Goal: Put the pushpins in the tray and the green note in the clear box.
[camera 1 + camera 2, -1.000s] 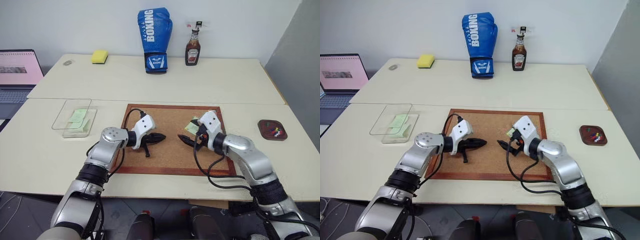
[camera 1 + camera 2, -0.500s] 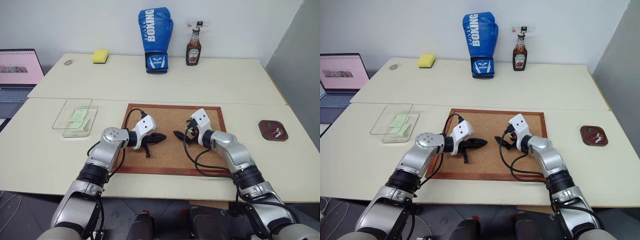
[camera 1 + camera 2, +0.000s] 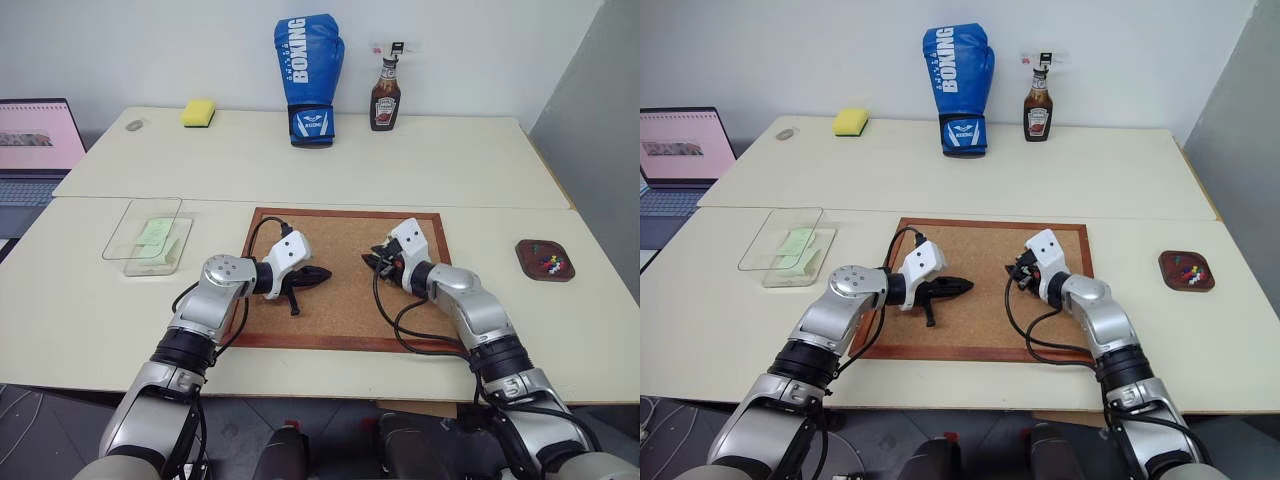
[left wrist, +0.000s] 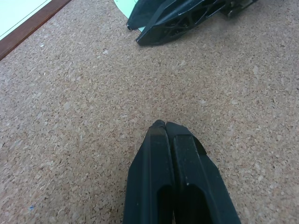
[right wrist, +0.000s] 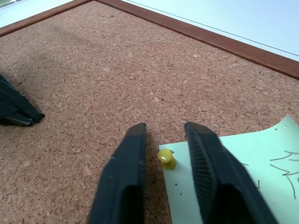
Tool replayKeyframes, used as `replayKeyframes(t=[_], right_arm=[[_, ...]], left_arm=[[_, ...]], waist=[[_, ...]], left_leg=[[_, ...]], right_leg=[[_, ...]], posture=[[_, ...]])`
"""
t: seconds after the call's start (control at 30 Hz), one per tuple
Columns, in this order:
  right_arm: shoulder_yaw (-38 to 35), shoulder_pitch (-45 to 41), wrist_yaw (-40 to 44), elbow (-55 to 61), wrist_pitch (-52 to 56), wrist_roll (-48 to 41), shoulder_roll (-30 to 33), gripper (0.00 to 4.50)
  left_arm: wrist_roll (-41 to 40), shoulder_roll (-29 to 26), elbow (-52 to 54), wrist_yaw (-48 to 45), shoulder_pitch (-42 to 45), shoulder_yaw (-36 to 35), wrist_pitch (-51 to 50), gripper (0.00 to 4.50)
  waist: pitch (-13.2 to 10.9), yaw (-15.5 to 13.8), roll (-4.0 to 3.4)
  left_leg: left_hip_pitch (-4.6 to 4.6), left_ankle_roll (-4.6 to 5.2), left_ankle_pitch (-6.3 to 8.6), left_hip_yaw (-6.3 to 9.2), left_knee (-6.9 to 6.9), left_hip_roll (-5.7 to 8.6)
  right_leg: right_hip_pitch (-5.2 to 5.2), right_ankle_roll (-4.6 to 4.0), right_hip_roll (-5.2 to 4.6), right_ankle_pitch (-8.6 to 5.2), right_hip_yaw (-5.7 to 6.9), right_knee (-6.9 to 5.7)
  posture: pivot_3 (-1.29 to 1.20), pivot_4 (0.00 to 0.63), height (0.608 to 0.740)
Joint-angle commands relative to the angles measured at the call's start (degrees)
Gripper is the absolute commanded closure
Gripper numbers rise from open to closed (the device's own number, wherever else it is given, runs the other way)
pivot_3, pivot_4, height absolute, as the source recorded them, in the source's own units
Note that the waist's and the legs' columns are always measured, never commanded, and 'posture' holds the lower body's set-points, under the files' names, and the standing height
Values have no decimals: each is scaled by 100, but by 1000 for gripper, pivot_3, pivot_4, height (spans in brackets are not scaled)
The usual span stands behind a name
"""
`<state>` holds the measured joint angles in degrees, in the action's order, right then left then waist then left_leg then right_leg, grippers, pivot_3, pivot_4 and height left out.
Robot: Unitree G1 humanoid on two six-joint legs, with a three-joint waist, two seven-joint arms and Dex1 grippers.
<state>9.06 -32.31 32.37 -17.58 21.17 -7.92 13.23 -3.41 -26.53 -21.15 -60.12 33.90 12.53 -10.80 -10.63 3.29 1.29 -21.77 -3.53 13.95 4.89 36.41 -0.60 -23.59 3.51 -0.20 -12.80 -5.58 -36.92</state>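
Right gripper over the corkboard, fingers parted astride a yellow pushpin stuck in the green note's corner — not pinching it. Left gripper clenched empty, hovering over the cork. Tray well apart at right, clear box at left on the surface.

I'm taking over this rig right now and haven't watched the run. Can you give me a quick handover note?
Left gripper: shut, empty, over the corkboard.
Right gripper: fingers apart, straddling a yellow pushpin that pins a corner of the green note to the corkboard; not gripped yet.
Tray, on the table at the right, already holds several pushpins.
Clear box, at the left, already holds green notes.
Left: pull this pin, take it to the tray, then move the note to the clear box.
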Motion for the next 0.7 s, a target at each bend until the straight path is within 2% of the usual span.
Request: replayKeyframes(t=[0.03, 0.1, 0.33, 0.7], right_arm=[[-28, 107, 33, 251, 6, -1, -12, 4196], [-52, 128, 13, 274, -10, 0, -19, 4472], [-227, 45, -130, 549, -250, 45, 56, 4472], [-536, -122, -241, 1786, 449, -277, 124, 4472]], left_arm=[[147, 12, -114, 0, -67, 172, -75, 4500], [152, 3, -115, -6, -68, 175, -72, 4500], [167, -6, -150, -20, -51, 187, -60, 4500], [187, 18, -260, -70, -64, 251, -11, 4500]], waist=[[0, 0, 0], [0, 0, 0], [0, -5, 0], [-1, -4, -1]], left_leg=[[0, 0, 0, 0, 0, 0], [0, 0, 0, 0, 0, 0], [-2, 0, 0, 0, -1, 0], [-8, 0, 0, 0, -2, -1]], right_leg=[[0, 0, 0, 0, 0, 0], [0, 0, 0, 0, 0, 0], [0, 0, 0, 0, 0, 3], [-11, 1, 1, 0, 0, -1]], posture=[[0, 150, 740], [0, 150, 740], [0, 150, 740], [0, 150, 740]])
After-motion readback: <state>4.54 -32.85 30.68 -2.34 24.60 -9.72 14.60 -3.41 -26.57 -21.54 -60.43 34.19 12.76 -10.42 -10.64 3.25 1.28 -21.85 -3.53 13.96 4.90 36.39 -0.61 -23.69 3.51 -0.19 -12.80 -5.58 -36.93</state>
